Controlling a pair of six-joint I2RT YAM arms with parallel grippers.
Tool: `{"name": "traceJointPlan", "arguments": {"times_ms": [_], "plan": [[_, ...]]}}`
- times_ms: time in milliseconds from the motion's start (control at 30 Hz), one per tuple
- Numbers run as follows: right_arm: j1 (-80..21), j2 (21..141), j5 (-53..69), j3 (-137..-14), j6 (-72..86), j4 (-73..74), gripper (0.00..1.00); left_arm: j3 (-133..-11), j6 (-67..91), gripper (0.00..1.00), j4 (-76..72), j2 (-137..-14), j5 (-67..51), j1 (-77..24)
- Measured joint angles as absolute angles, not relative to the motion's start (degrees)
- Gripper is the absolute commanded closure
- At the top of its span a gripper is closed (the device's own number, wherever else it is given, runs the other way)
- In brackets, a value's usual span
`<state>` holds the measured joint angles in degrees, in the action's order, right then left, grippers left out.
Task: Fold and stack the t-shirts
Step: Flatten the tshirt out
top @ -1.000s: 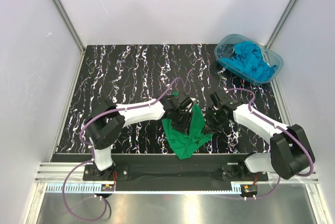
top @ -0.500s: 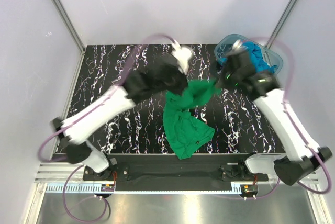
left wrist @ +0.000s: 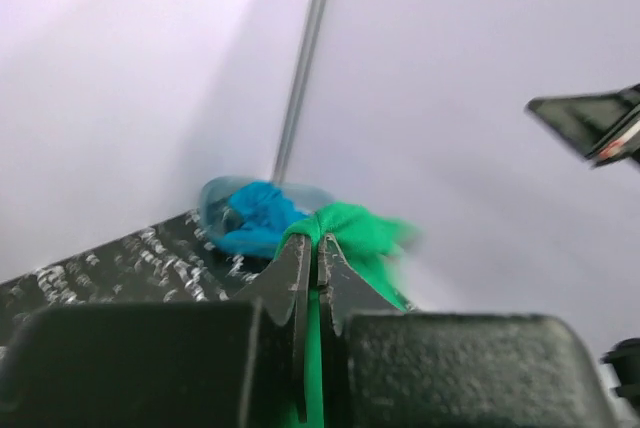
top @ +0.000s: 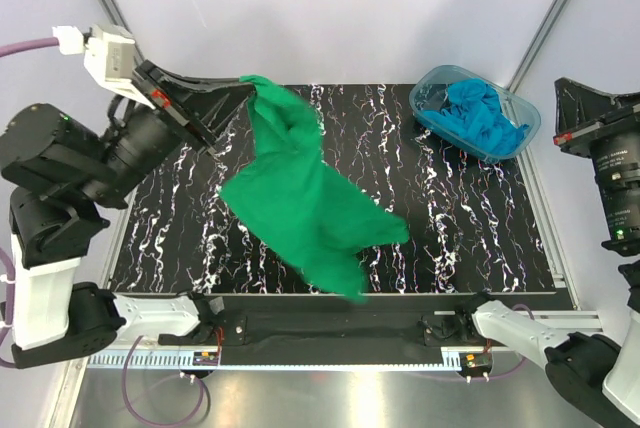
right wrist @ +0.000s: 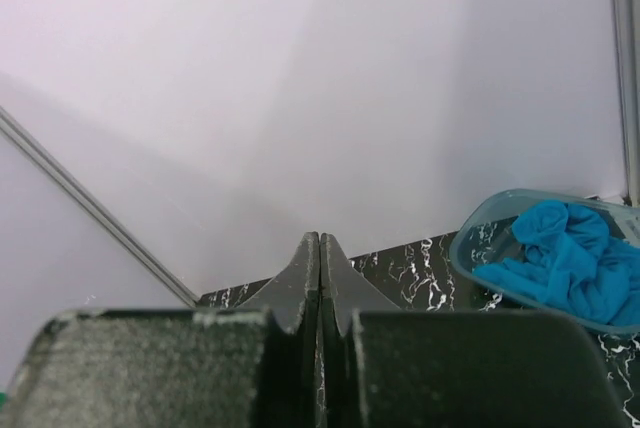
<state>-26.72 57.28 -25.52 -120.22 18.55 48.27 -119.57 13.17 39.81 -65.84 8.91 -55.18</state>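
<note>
Left gripper (top: pixel 243 95): closed on a bunched edge of the green t-shirt (top: pixel 300 208), high above the far-left of the table (top: pixel 180 223).
Right gripper (right wrist: pixel 320 248): jaws pressed together, nothing held. It is seen high at the right side, well apart from the cloth.
Green t-shirt: held aloft, unfolded. Contact of its lower end with the table cannot be told.
Long axis: diagonal, from the far left down to the near centre.
Key relation: the free end lies below and right of the left gripper, so a lay-down is judged best led by the left arm.
Turquoise t-shirts (top: pixel 480 113): heaped in the tub (top: pixel 416 100), far-right corner.
Writing: none legible.
</note>
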Motion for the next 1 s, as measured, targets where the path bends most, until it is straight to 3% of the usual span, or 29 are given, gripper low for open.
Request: {"name": "traceJointPlan", "arguments": {"times_ms": [167, 267, 333, 467, 567, 667, 833, 1000], "plan": [[-26.72, 58.02, -24.40, -121.34, 18.48, 51.48, 0.99, -122.69, 16.40, 1.00, 40.23, -68.38, 4.93, -55.18], [-26.68, 58.37, -19.29, -117.14, 21.04, 54.06, 0.85, -123.13, 17.91, 1.00, 41.95, -71.88, 2.46, -55.18], [-26.63, 59.09, -14.74, -111.07, 23.11, 56.05, 0.78, -123.44, 18.81, 1.00, 42.68, -75.13, 0.86, -55.40], [-26.63, 59.64, -7.73, -94.70, 26.44, 58.04, 0.74, -123.61, 21.32, 1.00, 42.94, -81.28, -3.75, -56.05], [-26.63, 59.18, -5.80, -85.03, 28.10, 60.82, 0.73, -126.74, 22.98, 1.00, 42.96, -85.49, -6.39, -57.36], [-26.61, 57.23, -5.41, -82.89, 29.04, 63.18, 0.74, -130.93, 24.47, 1.00, 41.91, -87.26, -7.42, -58.67], [-26.61, 52.90, -3.84, -82.83, 29.89, 62.92, 0.68, -123.85, 24.23, 1.00, 40.91, -78.87, 5.13, -58.61], [-26.61, 54.70, 1.45, -79.57, 31.05, 61.93, 0.59, -115.33, 25.85, 1.00, 46.28, -69.82, 17.61, -47.94]]}}
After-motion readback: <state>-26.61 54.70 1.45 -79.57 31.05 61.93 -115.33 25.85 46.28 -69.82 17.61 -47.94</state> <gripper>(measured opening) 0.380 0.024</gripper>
